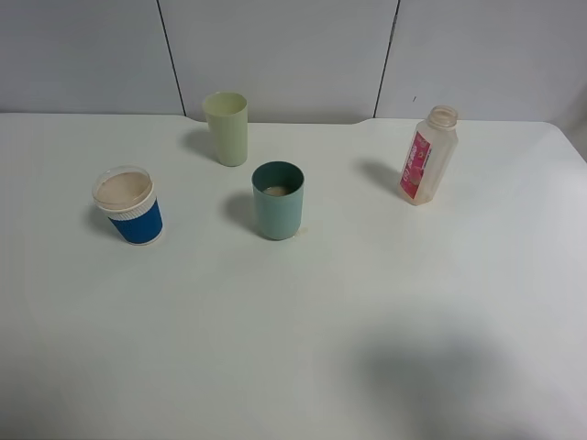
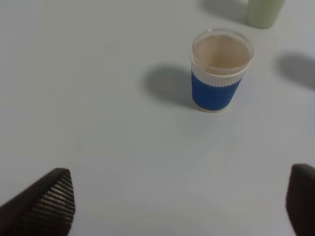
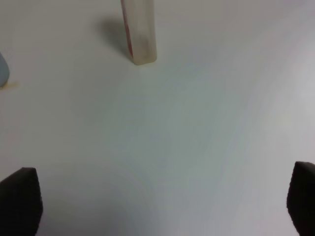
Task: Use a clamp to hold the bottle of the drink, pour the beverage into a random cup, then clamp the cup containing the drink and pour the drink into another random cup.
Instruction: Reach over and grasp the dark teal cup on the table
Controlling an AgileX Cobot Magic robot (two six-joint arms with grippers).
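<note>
The bottle (image 1: 427, 156) stands upright, neck up, well apart from the teal cup (image 1: 278, 202), blue cup (image 1: 129, 205) and yellow-green tumbler (image 1: 227, 128); left gripper (image 2: 179, 206) and right gripper (image 3: 161, 201) spread wide, empty

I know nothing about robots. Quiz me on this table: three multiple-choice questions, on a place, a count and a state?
1. In the high view, the small translucent plastic bottle with a pink-red label stands: A) left of the cups B) right of the cups C) between them
2. Cups on the white table: A) two B) three C) four
3. The short blue cup with a white ribbed band is: A) empty B) tipped over C) upright, nearly full
1 B: right of the plain teal-green plastic tumbler.
2 B: the pale yellow-green tumbler is the third.
3 C: pale tan liquid nears its rim.
</note>
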